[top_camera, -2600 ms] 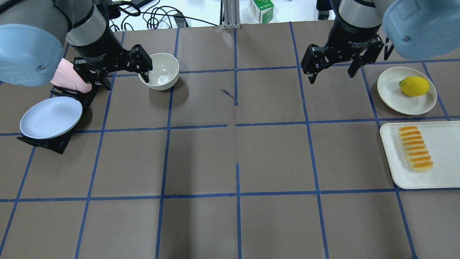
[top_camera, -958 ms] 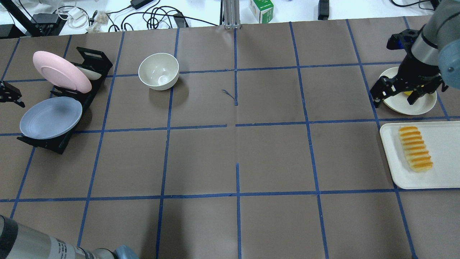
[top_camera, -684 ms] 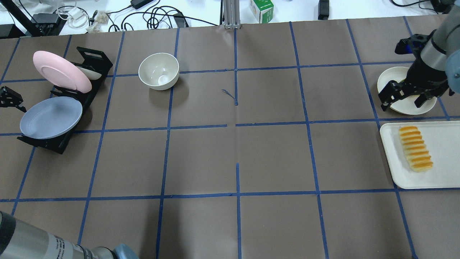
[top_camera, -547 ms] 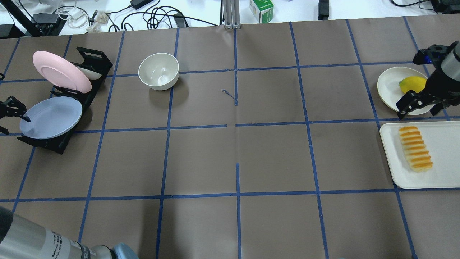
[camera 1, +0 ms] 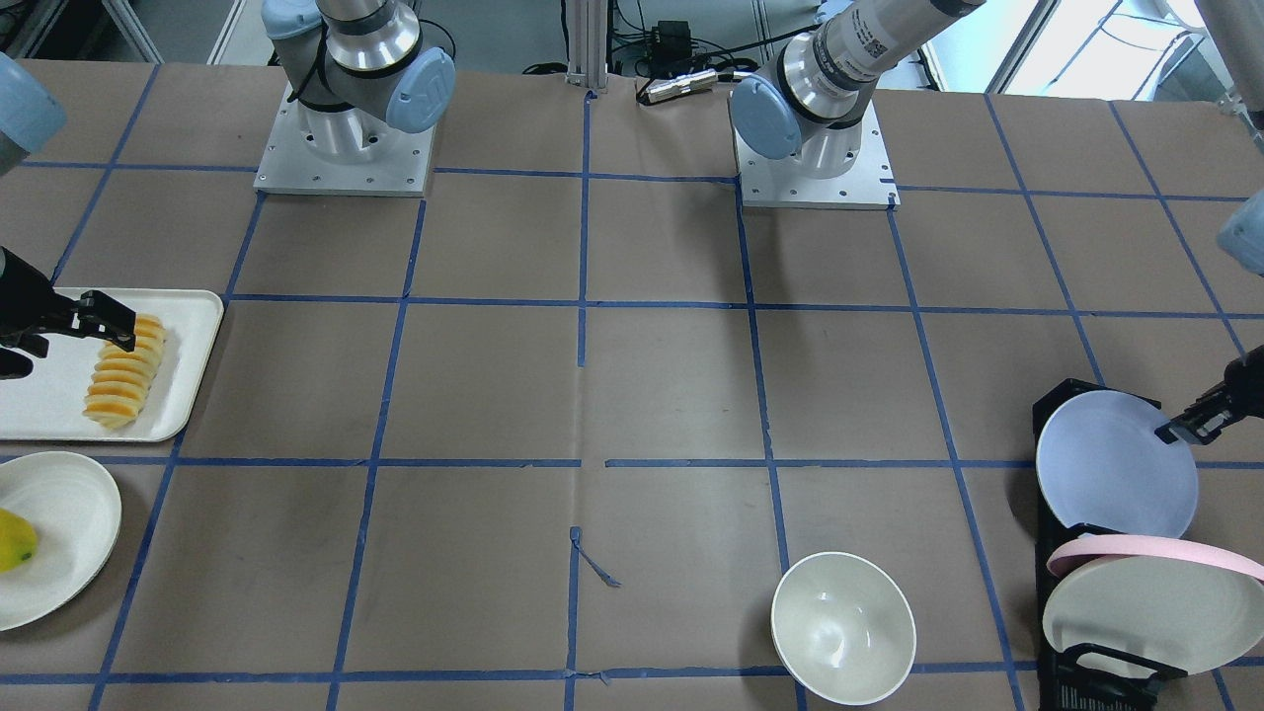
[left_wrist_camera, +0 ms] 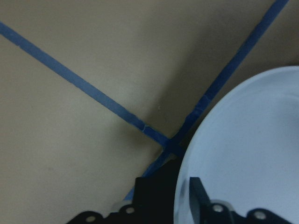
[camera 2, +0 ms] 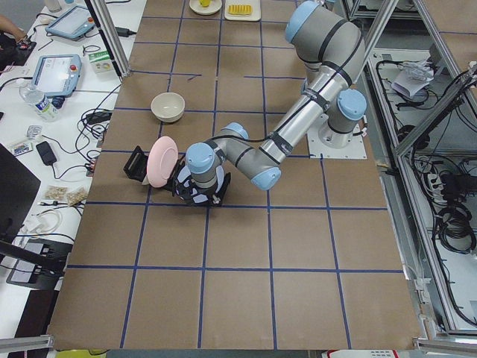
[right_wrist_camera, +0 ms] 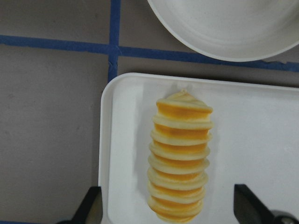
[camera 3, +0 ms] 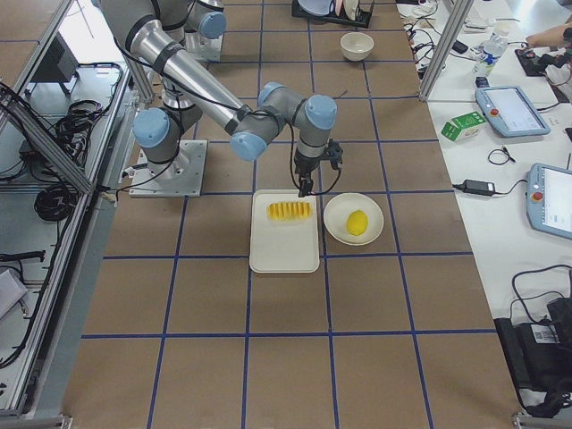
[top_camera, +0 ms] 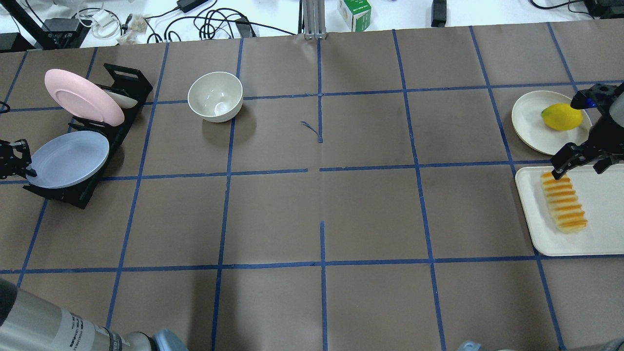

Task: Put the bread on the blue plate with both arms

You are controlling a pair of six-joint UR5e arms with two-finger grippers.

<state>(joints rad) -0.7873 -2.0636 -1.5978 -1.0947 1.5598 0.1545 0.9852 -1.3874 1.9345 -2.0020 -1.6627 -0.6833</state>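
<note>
The bread (top_camera: 563, 201) lies on a white tray (top_camera: 602, 229) at the right edge; it also shows in the front view (camera 1: 123, 372) and the right wrist view (right_wrist_camera: 181, 156). My right gripper (top_camera: 580, 168) is open and hangs over the bread's far end, one finger on either side (right_wrist_camera: 169, 207). The blue plate (top_camera: 68, 159) leans in a black rack (top_camera: 122, 80) at the far left. My left gripper (top_camera: 17, 160) is nearly closed at the plate's left rim. In the left wrist view its jaws straddle that rim (left_wrist_camera: 175, 200), over the plate (left_wrist_camera: 252, 149).
A pink-backed plate (top_camera: 83, 96) stands in the same rack behind the blue one. A white bowl (top_camera: 215, 96) sits at the back left. A cream plate (top_camera: 534, 122) with a yellow lemon (top_camera: 562, 117) is just beyond the tray.
The right gripper has moved from over the lemon plate towards the robot, to above the bread's far end. The left gripper has moved in onto the blue plate's left rim.
</note>
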